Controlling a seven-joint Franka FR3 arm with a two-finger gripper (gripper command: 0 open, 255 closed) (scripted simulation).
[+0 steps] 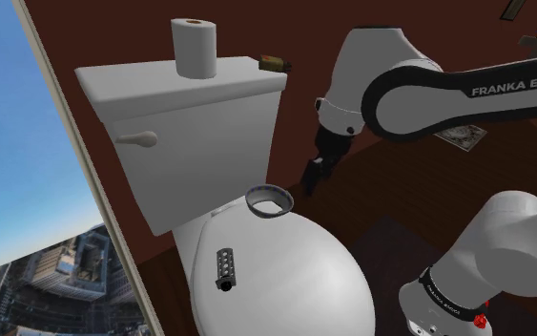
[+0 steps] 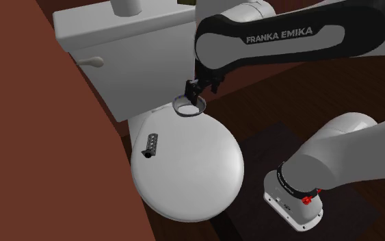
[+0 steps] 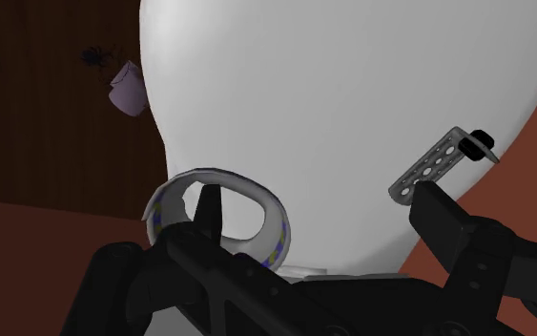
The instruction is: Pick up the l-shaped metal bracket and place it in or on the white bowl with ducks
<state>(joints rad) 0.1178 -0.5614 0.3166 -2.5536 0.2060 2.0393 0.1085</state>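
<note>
A grey perforated L-shaped bracket lies on the closed white toilet lid, toward its left side; it also shows as the bracket and the bracket. The small pale bowl with blue and yellow marks sits at the back of the lid, near the tank. My black gripper hangs just above and beside the bowl, a good way from the bracket. In the wrist view one fingertip overlaps the bowl while the gripper stands open, holding nothing.
The white tank rises behind the lid, carrying a paper roll and a small brown object. A red-brown wall runs close along the second exterior view's left. My stand sits on dark floor.
</note>
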